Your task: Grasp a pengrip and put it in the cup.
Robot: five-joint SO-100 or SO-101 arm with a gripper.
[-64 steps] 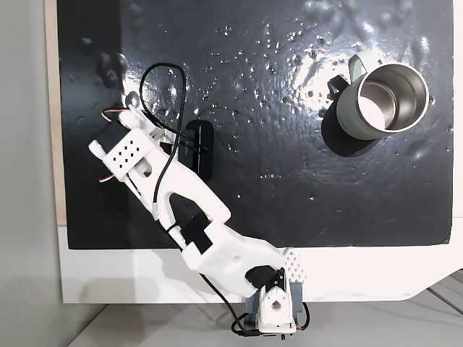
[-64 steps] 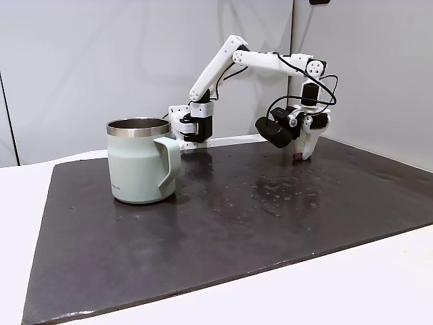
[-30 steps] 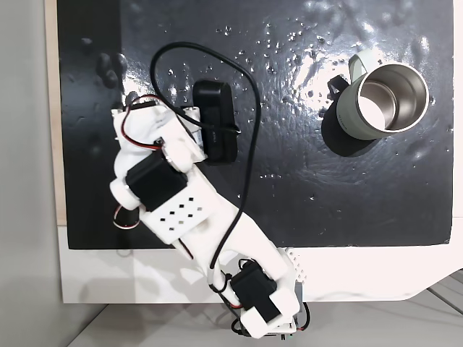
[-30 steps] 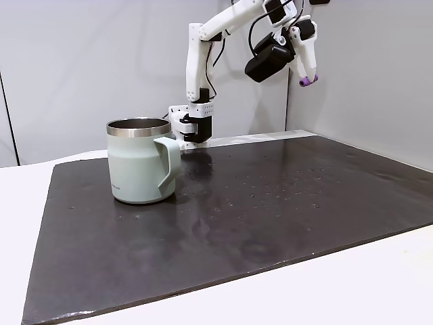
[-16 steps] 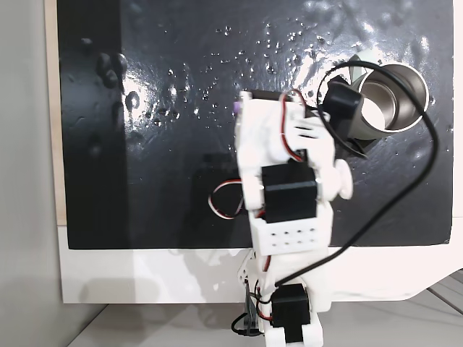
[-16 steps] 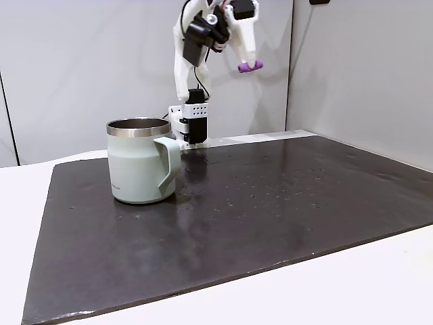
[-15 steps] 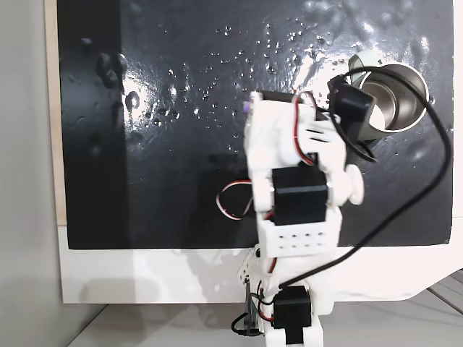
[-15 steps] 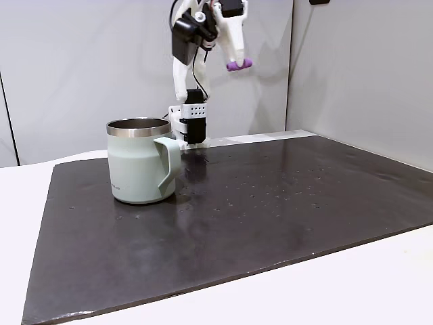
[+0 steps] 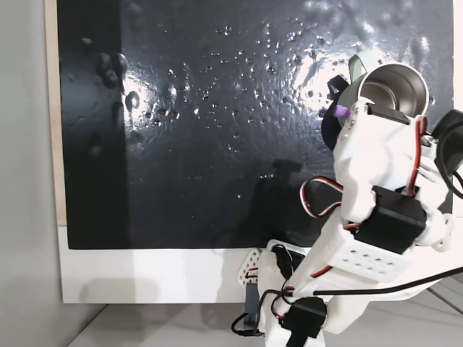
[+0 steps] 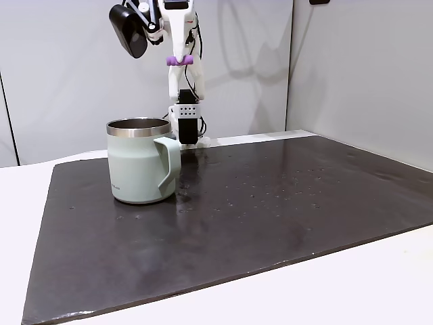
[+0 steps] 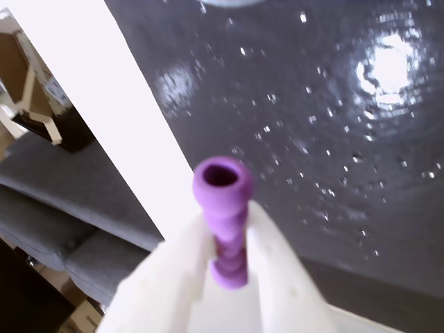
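Gripping the small light-purple soft tube pengrip (image 11: 225, 215) between its two white fingers (image 11: 182, 267), the pincer (image 10: 178, 61) is closed on it, held high in the air. In a fixed view it hangs above and just right of the pale sage-green steel-lined cup (image 10: 141, 162), which stands on the dark tabletop (image 10: 270, 203).

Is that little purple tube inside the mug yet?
Not yet. The pengrip is pinched in the gripper, in the air above the cup.
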